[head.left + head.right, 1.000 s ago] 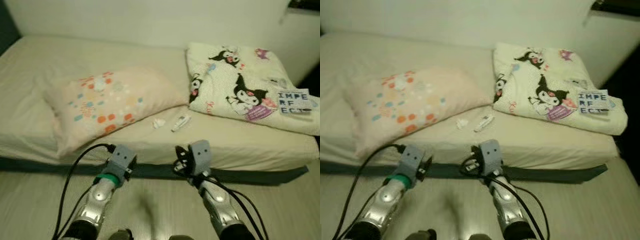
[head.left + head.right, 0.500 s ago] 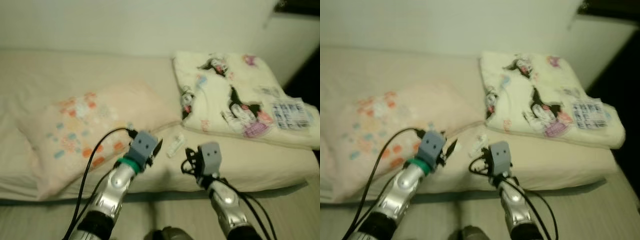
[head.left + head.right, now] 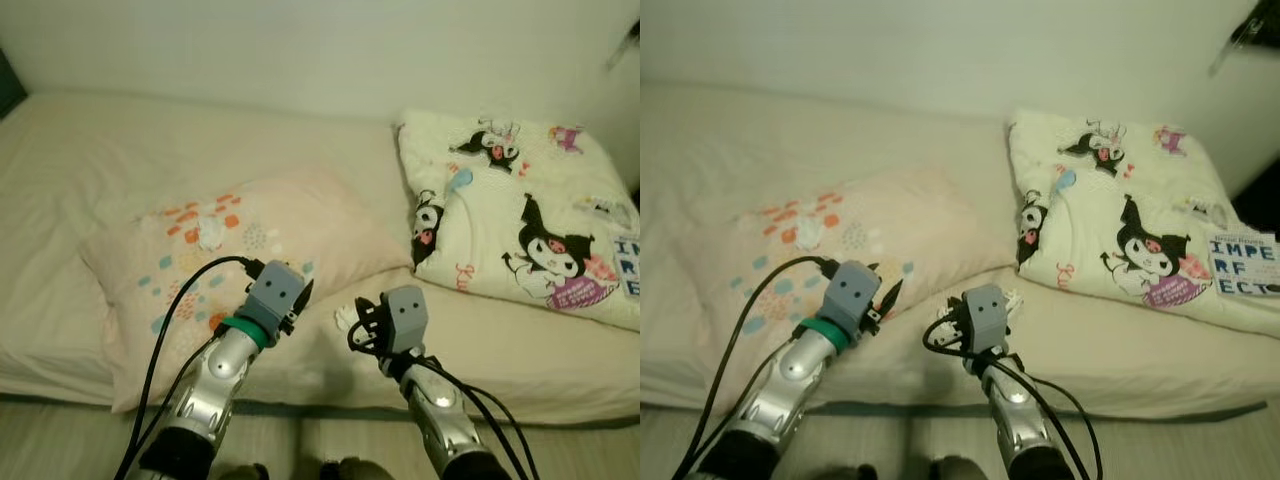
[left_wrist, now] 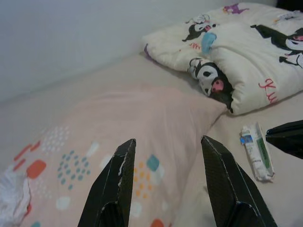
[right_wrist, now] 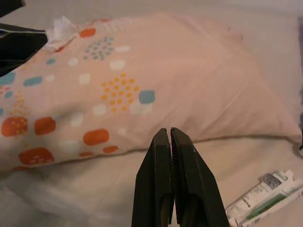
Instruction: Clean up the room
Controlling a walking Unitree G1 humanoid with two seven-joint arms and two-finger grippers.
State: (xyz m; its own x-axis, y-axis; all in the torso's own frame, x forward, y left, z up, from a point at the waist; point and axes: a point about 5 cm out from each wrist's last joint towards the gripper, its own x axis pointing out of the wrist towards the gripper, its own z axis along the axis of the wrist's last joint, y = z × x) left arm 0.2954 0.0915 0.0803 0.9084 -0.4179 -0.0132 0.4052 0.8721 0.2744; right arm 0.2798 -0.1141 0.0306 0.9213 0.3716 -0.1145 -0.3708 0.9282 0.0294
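A white and green tube (image 4: 256, 151) lies on the cream bed sheet (image 3: 520, 340) just off the pillow's corner, also seen beside my right gripper as the tube (image 5: 265, 196). A crumpled white tissue (image 3: 210, 232) sits on the dotted peach pillow (image 3: 250, 225). My left gripper (image 4: 165, 142) hovers open over the pillow's near corner, with nothing between its fingers. My right gripper (image 5: 169, 130) is shut and empty, held low over the sheet in front of the pillow, with the tube to its side. A small white scrap (image 3: 345, 316) peeks out behind the right gripper.
A folded cartoon-print blanket (image 3: 520, 230) lies on the bed's right side, against the pale wall (image 3: 300, 50). The mattress front edge (image 3: 300, 400) runs below my arms, with floor beneath it. Black cables (image 3: 165, 330) loop beside my left arm.
The camera has moved closer to the bed and shifted. Both arms moved from the mattress edge to over the bed, the left one reaching the pillow's corner.
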